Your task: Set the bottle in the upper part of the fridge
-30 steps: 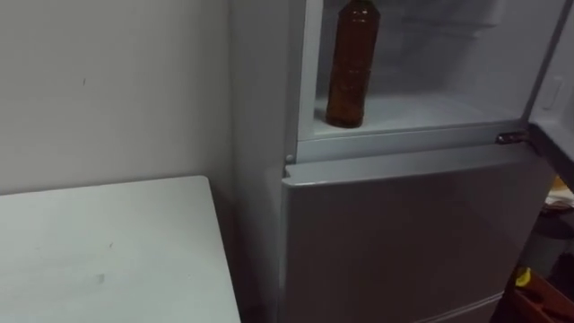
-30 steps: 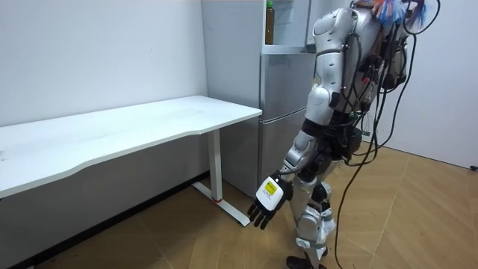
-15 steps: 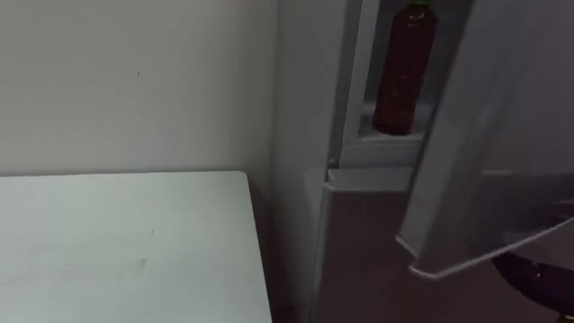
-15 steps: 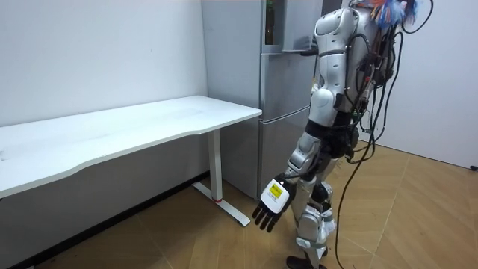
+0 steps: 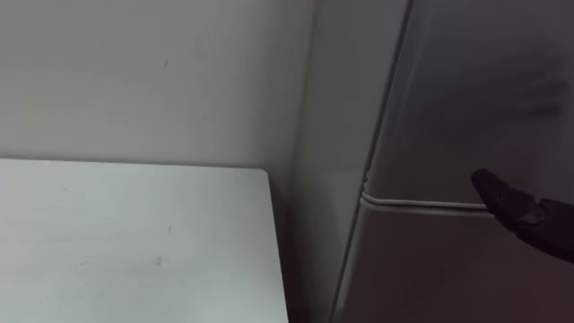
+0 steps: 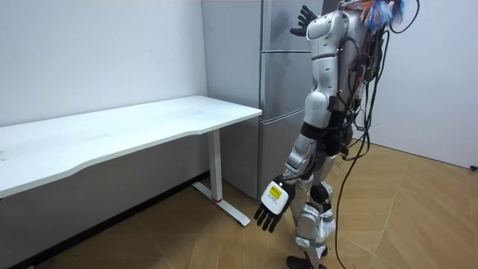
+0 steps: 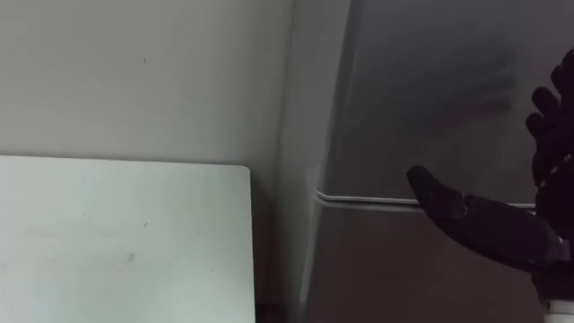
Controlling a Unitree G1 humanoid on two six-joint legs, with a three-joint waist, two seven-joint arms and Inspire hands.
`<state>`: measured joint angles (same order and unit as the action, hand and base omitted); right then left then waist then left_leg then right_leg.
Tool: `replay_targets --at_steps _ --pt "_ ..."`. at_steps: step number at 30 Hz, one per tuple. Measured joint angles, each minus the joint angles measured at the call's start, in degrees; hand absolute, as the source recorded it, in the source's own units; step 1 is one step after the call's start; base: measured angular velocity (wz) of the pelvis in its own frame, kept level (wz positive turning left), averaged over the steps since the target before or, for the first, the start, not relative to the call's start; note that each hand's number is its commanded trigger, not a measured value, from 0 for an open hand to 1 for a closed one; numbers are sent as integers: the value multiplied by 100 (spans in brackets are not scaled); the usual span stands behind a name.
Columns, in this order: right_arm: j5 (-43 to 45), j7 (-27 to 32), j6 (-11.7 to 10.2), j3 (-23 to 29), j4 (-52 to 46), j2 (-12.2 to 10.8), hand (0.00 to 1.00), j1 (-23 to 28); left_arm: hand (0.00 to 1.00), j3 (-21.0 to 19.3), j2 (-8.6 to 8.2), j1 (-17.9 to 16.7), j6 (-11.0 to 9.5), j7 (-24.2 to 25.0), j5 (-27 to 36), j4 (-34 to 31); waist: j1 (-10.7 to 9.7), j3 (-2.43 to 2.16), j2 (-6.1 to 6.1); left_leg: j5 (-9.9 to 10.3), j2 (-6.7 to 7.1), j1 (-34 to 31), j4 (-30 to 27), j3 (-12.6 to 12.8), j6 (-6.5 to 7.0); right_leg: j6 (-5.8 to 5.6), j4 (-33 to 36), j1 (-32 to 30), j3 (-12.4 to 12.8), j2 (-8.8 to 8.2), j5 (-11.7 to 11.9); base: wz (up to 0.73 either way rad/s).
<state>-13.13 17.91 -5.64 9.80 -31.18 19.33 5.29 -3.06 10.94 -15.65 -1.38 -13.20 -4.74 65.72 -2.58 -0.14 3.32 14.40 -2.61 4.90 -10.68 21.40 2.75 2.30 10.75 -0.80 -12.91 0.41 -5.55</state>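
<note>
Nearest us lay the wooden floor [image 6: 187, 239], and on it the robot stood upright, close before the fridge [image 6: 280, 82] and past the end of the white table [image 5: 134, 242]. Its left hand [image 6: 270, 205] hung low beside its leg, fingers loose and pointing down, with nothing in it.

The table ran along the pale wall [image 5: 134, 72] on white legs. Its short end came near the fridge's side, with a narrow dark gap between them.

Further in, the right hand [image 7: 502, 233] was raised before the fridge front, at about the robot's head height in the room view. Its fingers were straight and spread and its thumb stuck out toward the robot's left, about level with the seam [image 7: 377, 199] between the two doors. It held nothing. We could not tell whether it touched the door.

The fridge was tall and grey and stood against the wall. Its upper door [image 5: 466, 99] and lower door [image 5: 430, 269] were both shut, so the upper door stood between the hand and the compartment behind it.

Neither hand had the bottle. We could not tell where it was, which way it pointed or how its long axis lay.
</note>
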Motion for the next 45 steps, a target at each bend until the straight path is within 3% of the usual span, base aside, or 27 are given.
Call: replay_targets --at_steps 9,13,21,25,26,27,29,37,45 --pt "28 -202 0 -84 0 -116 0 -197 0 20 0 30 66 21 -69 78 13 0 11 -1 13 -1 -6 -15 1 -2 16 0 1 -14 -1 0" --pt "180 -191 -9 -233 135 -103 0 -325 0 30 -6 41 88 17 -236 62 104 -4 87 -4 16 12 -6 -36 0 -1 12 20 -2 -14 1 2" --pt "833 107 -60 -234 623 -105 0 -532 0 -12 -40 46 234 13 -560 -39 140 2 111 -6 43 66 -13 -165 13 -15 12 129 -140 -55 7 6" --pt "974 437 -60 -234 1105 -105 0 -975 0 -9 -40 50 234 21 -619 -37 162 14 123 -20 43 123 -16 -158 12 -14 68 152 -148 -65 4 -1" --pt "1031 505 -83 -236 1326 -106 0 -1158 0 2 -38 58 235 21 -618 -35 163 47 182 -21 47 126 -26 -148 12 -12 104 136 -150 -78 -14 -3" --pt "1108 540 -103 -234 1459 -105 0 -1262 0 3 -38 77 235 21 -618 -35 165 35 159 -21 49 119 -43 -140 13 -4 107 130 -151 -82 -23 -5" --pt "1183 701 -160 -231 1823 -104 0 -1606 0 19 -20 79 235 22 -618 -34 185 58 181 -22 52 64 -106 -135 15 -4 95 88 -173 -103 -75 0" --pt "1952 1135 -376 -167 2379 -97 0 -1758 0 94 6 118 338 200 -627 -48 412 39 196 -46 45 66 -131 -172 8 -37 86 138 -299 -130 -104 2" --pt "2327 1561 -525 -183 2820 -94 0 -1792 0 157 87 148 402 268 -627 -215 451 40 196 -57 50 46 -213 -345 9 -39 62 221 -475 -162 -117 11"
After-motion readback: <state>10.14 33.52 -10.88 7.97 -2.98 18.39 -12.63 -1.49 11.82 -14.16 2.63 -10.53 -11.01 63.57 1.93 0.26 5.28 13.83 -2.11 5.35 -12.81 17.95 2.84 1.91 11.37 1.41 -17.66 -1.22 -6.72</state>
